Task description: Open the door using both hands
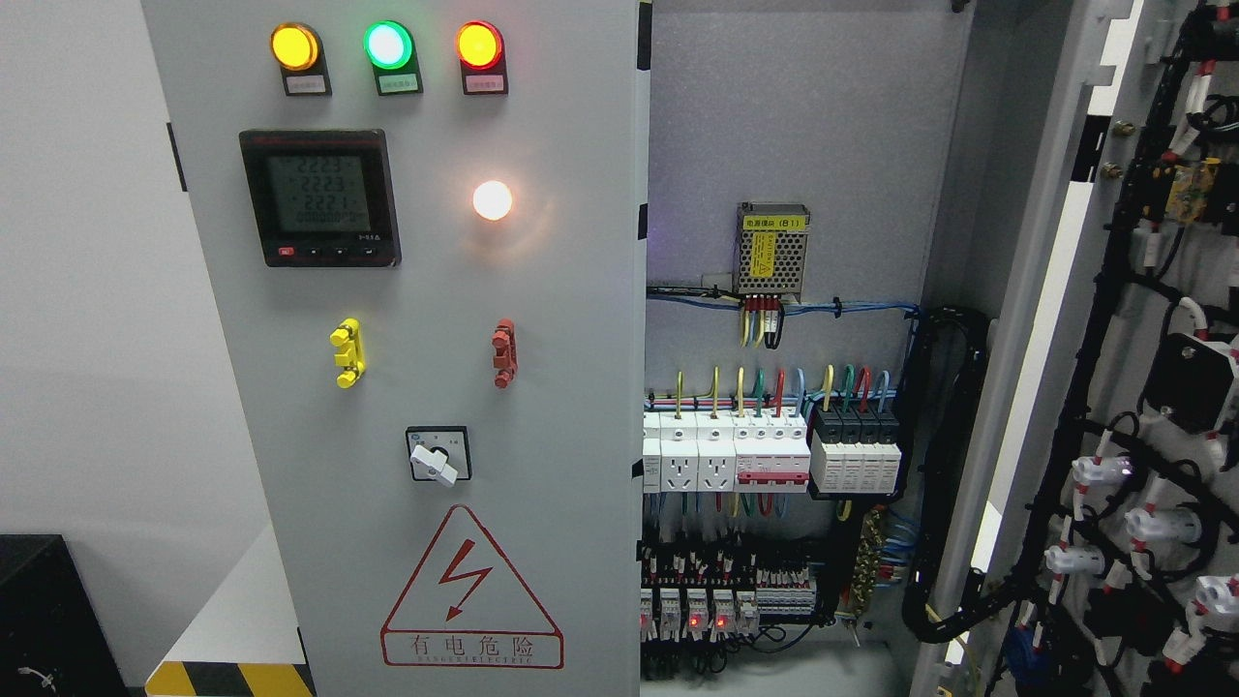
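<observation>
In the head view, no robot hand or arm showed, so I could not tell if the fingers were apart or together. A big grey electrical cabinet filled the picture. Its left door (407, 387) was shut and faced the camera. Near that door's top edge sat three round lights in a row: a yellow light (294, 46), a green light (387, 45) and a red light (479, 45). Below them, toward the door's left edge, was a black meter (320, 197) with a screen of numbers. A white light (492, 199) glowed beside it, nearer the door's right edge. Lower down were a yellow handle (347, 352) and a red handle (503, 353), well apart. Under them sat a white knob switch (437, 455), and near the door's bottom edge was a red triangle warning sign (471, 590) with a lightning bolt. The right door (1113, 407) stood wide open at the picture's right edge, with black cables and white plugs on its inner side. Between the two doors the inside of the cabinet showed. A small metal power box (771, 250) sat on the back wall, white breakers (726, 450) stood in a row below it, and black breakers (857, 445) were just beside them.
</observation>
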Controlling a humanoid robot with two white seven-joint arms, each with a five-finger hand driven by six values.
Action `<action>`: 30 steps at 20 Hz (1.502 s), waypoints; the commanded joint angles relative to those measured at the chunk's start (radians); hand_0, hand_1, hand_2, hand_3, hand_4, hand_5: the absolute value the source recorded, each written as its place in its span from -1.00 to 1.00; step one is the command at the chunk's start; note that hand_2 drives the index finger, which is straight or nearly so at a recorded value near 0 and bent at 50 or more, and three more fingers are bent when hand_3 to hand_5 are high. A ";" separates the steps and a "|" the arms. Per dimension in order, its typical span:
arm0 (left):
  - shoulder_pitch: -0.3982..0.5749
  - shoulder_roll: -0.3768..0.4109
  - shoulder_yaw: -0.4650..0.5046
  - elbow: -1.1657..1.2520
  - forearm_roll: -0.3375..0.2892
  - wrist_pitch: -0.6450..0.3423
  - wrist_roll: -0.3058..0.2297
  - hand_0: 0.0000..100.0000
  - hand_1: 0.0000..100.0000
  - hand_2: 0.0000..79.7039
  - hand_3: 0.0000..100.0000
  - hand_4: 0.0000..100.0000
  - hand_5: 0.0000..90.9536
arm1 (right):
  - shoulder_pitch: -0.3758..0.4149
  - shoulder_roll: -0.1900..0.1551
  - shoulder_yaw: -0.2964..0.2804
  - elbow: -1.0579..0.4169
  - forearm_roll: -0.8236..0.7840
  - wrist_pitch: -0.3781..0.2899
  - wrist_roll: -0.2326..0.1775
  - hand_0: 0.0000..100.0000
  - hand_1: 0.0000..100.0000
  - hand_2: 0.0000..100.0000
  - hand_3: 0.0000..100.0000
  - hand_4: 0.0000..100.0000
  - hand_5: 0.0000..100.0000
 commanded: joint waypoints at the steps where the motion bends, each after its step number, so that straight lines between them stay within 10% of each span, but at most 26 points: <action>1: 0.001 -0.069 0.070 0.137 -0.121 0.000 0.002 -1.00 -1.00 -1.00 -1.00 -1.00 -1.00 | 0.000 0.000 0.031 0.000 -0.014 0.000 0.000 -1.00 -1.00 -1.00 -1.00 -1.00 -1.00; 16: 0.037 -0.070 0.184 0.128 -0.149 -0.006 0.002 -1.00 -1.00 -1.00 -1.00 -1.00 -1.00 | 0.009 -0.002 0.031 -0.041 -0.017 -0.001 0.000 -1.00 -1.00 -1.00 -1.00 -1.00 -1.00; 30: 0.037 -0.066 0.185 0.128 -0.147 -0.007 0.000 -1.00 -1.00 -1.00 -1.00 -1.00 -1.00 | 0.267 -0.089 0.084 -0.834 -0.021 -0.003 0.000 -1.00 -1.00 -1.00 -1.00 -1.00 -1.00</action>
